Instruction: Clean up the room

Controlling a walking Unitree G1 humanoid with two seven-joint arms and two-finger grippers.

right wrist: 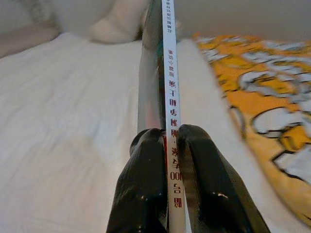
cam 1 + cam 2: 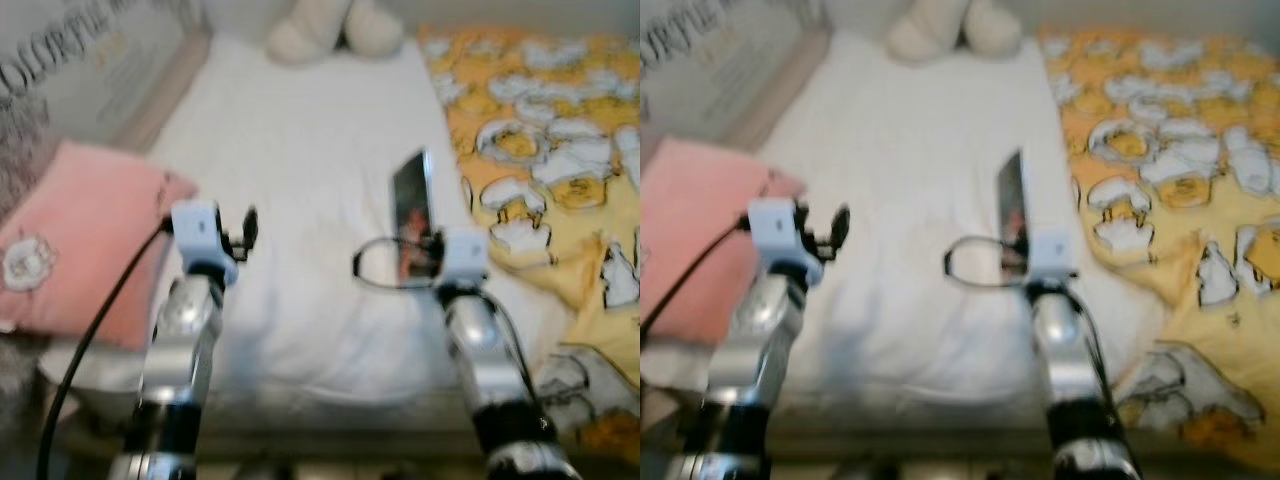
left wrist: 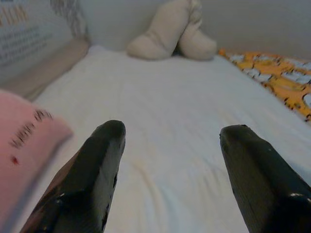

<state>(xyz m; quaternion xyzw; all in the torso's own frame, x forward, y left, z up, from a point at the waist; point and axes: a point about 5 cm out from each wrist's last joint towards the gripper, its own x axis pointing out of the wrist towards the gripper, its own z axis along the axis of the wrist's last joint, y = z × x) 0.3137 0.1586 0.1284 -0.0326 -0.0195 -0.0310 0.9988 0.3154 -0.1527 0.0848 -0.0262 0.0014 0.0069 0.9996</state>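
Observation:
A thin book (image 2: 411, 205) with a dark glossy cover and a white spine (image 1: 171, 73) is held on edge above the white bed sheet (image 2: 300, 160). My right gripper (image 1: 170, 141) is shut on its near end, both black fingers (image 1: 146, 160) pressing the covers. To the left, over the sheet, my left gripper (image 3: 170, 141) stands open with nothing between its fingers (image 3: 104, 160). It hovers just beside a pink pillow (image 2: 90, 235).
A yellow patterned blanket (image 2: 540, 140) covers the right side of the bed. A beige plush toy (image 2: 335, 28) lies at the head. A printed cushion (image 2: 80, 60) leans along the left. The bed's front edge (image 2: 320, 405) is right below my arms.

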